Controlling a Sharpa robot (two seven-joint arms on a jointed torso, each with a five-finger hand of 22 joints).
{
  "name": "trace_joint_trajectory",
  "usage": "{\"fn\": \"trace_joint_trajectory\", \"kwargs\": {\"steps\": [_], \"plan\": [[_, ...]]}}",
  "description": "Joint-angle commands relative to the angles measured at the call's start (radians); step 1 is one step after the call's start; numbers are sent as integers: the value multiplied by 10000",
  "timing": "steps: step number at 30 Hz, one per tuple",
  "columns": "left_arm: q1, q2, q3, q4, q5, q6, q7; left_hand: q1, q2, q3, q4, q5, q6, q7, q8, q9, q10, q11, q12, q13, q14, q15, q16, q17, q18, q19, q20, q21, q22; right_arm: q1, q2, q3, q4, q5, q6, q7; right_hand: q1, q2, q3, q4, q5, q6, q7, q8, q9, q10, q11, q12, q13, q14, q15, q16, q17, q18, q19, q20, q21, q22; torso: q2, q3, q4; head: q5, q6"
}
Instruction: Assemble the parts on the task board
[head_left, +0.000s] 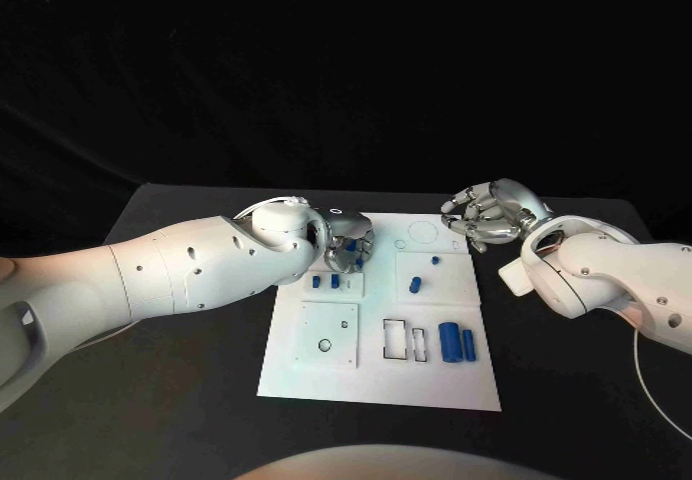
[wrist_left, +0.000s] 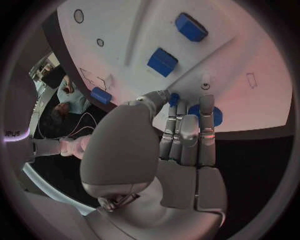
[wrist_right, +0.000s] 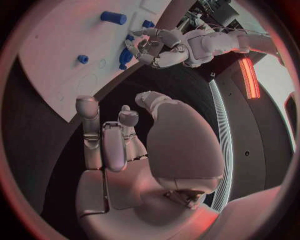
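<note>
Left hand (wrist_left: 181, 135) pinches a small blue part (wrist_left: 174, 98) over the task board's (head_left: 433, 380) far-left corner, likely for insertion; right hand (head_left: 486, 213) hovers released beside the far-right corner.

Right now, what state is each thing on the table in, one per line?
Left robot hand: fingers over the task board's far left, touching a blue part.
Right robot hand: fingers curled, holding nothing, off the board.
Task board: flat.
Two blue cylinders: lying side by side.
</note>
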Motion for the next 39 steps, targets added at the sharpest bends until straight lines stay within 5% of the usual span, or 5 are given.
{"fn": "trace_joint_trajectory", "kwargs": {"steps": [1, 13, 21, 30, 39], "plan": [[-38, 57, -3, -14, -30, 281, -60, 2, 115, 87, -24, -81, 126, -6, -76, -28, 111, 1, 71, -30, 100, 6, 95, 74, 58, 118, 30, 133, 88, -7, 7, 0, 14, -102, 77, 87, -109, 27, 68, 14, 34, -57, -15, 61, 15, -33, -1, -36, -1, 25, -43, -60, 3, 55, -58, -8, -19, 2, 8, 0, 0, -18, -11], [-90, 95, -3, -82, 45, 200, -73, 298, 601, 842, -816, -843, 829, -56, -296, -47, 1060, -146, -105, -256, 798, -120, 575, 816, -81, 728, -77, 1244, 850, -7, 2, 1, 21, -102, 69, 92, -118, 44, 89, 6, 38, -44, -19, 80, 23, -15, -4, -35, -7, 26, -45, -63, 5, 55, -55, -8, -20, 4, 2, -5, -4, -19, -30], [-105, 101, -3, -87, 198, -36, -2, 308, 703, 1317, -1575, -672, 935, 7, -641, -88, 1443, -105, -621, -456, 870, -140, 456, 630, -112, 779, -126, 1649, 1283, -7, 20, 1, 15, -103, 61, 106, -120, 46, 92, 5, 39, -43, -19, 82, 24, -8, -5, -28, 1, 21, -46, -72, -10, 57, -59, -8, -31, -3, -5, 0, 5, 9, -16], [-115, -22, 4, 60, 379, -332, 216, 103, 719, 1363, -1754, -677, 1028, -1, -738, -73, 1604, -121, -871, -519, 977, -143, 473, 696, -129, 836, -135, 1821, 1436, -7, 30, 1, 9, -103, 60, 115, -120, 46, 92, 5, 39, -43, -19, 82, 24, -8, -5, -28, 1, 21, -46, -72, -10, 57, -59, -8, -31, -3, -4, 5, 2, -20, 6], [-111, -497, 188, 563, 618, -561, 292, -184, 698, 1276, -1809, -550, 1162, -38, -770, -22, 1789, -160, -1084, -558, 1034, -164, 471, 702, -140, 874, -135, 1861, 1490, -7, 20, 1, 3, -104, 59, 116, -120, 46, 92, 5, 39, -43, -19, 82, 24, -8, -5, -28, 1, 21, -46, -72, -10, 57, -59, -8, -31, -3, -16, 4, 25, -9, 27]]}}
